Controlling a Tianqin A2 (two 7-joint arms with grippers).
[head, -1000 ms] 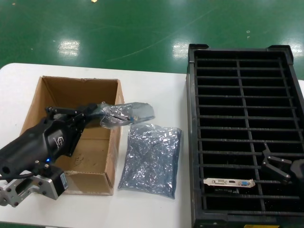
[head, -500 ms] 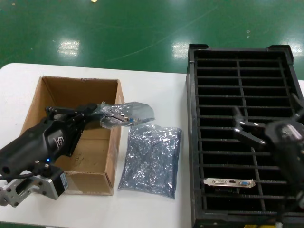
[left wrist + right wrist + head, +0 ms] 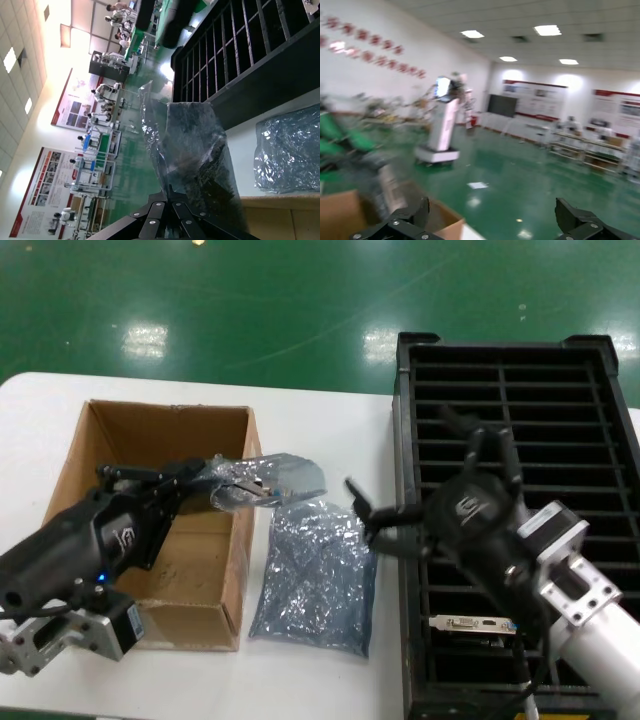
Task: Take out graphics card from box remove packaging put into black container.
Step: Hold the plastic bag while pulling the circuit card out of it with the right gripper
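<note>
Box (image 3: pixel 150 530) sits at my left, open top. My left gripper (image 3: pixel 212 487) hovers over its right wall, fingers clamped on one end of a bagged card (image 3: pixel 268 480); the bag's long axis runs out rightward from the fingers, free end hanging past the box edge. Left wrist view: the bag (image 3: pixel 192 150) rises straight out from between the fingertips, dark card inside.

An empty bag (image 3: pixel 318 575) lies flat on the table, just right of the box.

My right gripper (image 3: pixel 400 512) is spread wide, over the crate's (image 3: pixel 515 380) left wall, pointing diagonally forward-left, past the free end. That end lies directly left of it, near, not touching. One bare card (image 3: pixel 482 624) already stands slotted in the crate
</note>
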